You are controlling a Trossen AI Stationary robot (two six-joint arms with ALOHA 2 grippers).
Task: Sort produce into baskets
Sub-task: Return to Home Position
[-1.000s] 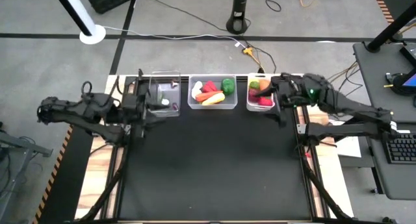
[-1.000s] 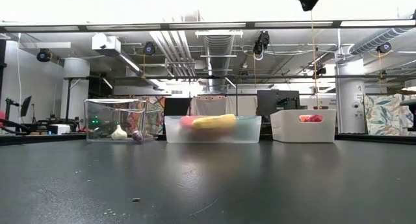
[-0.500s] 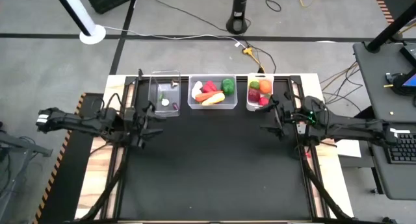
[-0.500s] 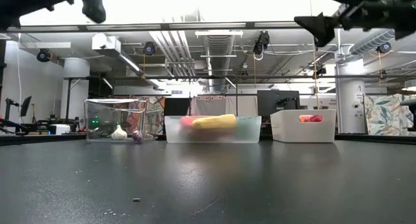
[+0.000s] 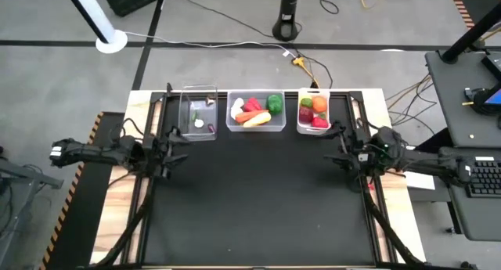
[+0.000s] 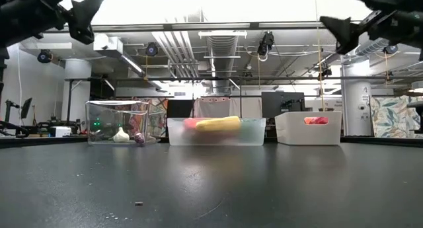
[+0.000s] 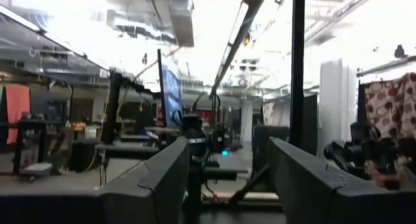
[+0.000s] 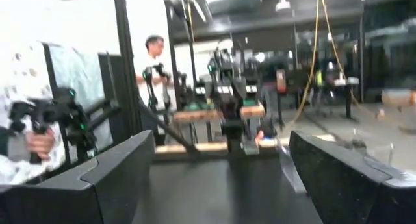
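low view, black table, three bins at far edge, ceiling pipes overhead, both jaws wide

You're in a robotics lab. Ahead of your left gripper stands a monitor. Ducts run overhead, and cables cross the concrete floor.

Grey floor up top, cables snaking across it. Desk with keyboard off right. Beyond the table, exposed ducts under bright ceiling lights, and possibly a patterned curtain.
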